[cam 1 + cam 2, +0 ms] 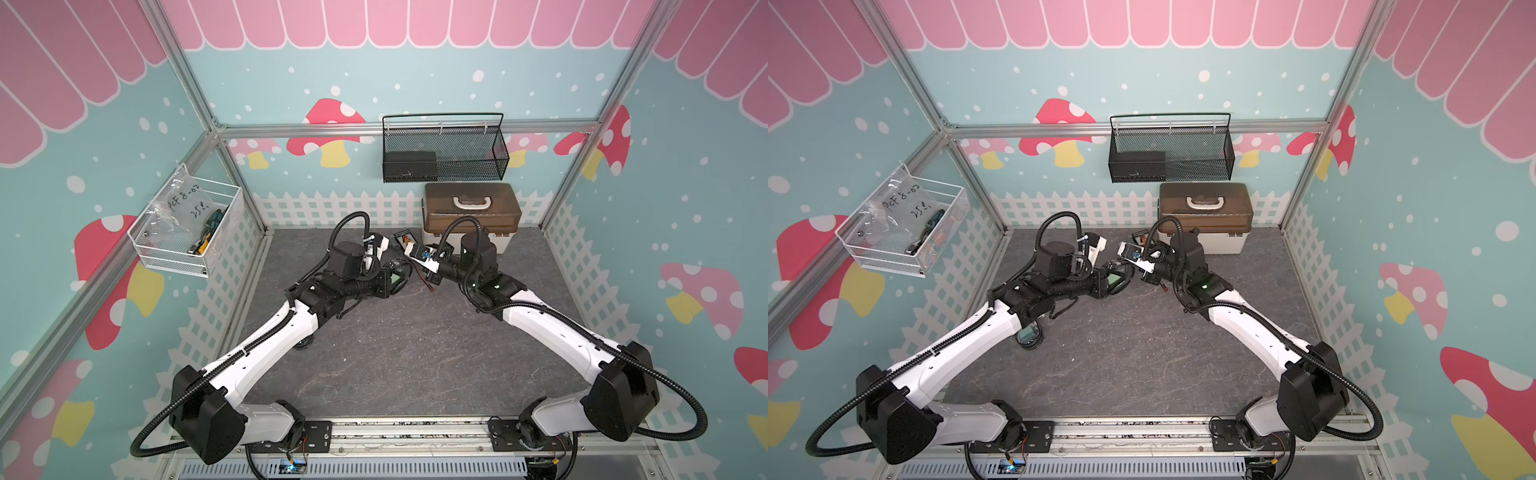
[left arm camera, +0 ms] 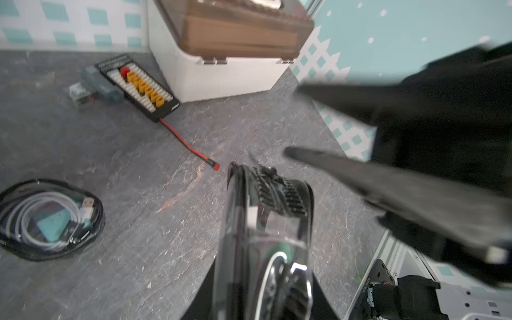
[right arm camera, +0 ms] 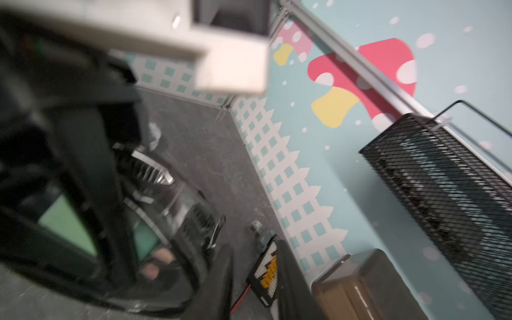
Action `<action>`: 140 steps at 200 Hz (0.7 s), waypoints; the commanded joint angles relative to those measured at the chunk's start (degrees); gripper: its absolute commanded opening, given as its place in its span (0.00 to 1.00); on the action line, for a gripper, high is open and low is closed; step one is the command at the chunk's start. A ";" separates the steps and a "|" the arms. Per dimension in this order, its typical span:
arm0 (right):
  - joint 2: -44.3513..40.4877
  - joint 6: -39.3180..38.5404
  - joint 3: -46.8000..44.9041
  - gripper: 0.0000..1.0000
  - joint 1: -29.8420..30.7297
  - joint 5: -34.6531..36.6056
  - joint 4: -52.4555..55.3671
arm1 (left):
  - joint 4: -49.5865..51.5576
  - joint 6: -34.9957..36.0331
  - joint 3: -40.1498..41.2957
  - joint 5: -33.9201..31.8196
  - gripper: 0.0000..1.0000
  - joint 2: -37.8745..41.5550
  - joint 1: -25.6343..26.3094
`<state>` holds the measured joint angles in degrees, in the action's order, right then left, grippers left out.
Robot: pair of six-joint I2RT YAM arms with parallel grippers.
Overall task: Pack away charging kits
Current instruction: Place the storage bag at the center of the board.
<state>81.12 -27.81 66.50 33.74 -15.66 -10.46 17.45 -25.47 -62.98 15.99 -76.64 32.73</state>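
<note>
Left wrist: kit 1 (image 2: pixel 266 227) clamped in left gripper (image 1: pixel 392 278), kit 2 (image 2: pixel 51 219) on table (image 2: pixel 166 249); right gripper (image 2: pixel 293 122) parted.

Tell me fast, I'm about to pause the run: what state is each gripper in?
Left gripper: closed on the clear charging-kit pouch.
Right gripper: open, holding nothing.

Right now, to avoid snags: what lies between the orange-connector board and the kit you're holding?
Left wrist view: only the red-black wire from the board, ending short of the held kit.

Bright even light, soft shadows, wrist views motion-blurred
</note>
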 commanded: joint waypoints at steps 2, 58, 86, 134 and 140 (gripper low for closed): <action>-3.43 13.14 -4.10 0.77 -0.77 16.85 -7.85 | -14.28 -16.27 10.90 -7.23 0.00 -2.97 2.48; -27.04 37.40 -32.75 0.99 -8.26 45.30 -2.03 | -41.03 -37.16 21.79 -20.85 0.00 -18.84 17.41; -33.99 40.39 -39.88 0.99 -14.57 53.72 4.26 | -36.35 -42.85 23.08 -33.34 0.36 -19.79 24.82; -27.00 35.31 -53.06 0.99 -20.21 55.04 -16.75 | -19.48 -45.53 26.40 -51.87 1.00 -7.19 28.67; -24.41 35.17 -56.22 0.99 -20.44 54.57 -22.16 | -17.06 -43.83 26.50 -54.14 1.00 -3.79 28.33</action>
<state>50.61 7.68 16.91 14.55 36.95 -16.56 -8.71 -67.53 -38.30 -23.90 -89.54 62.08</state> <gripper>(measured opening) 0.987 0.994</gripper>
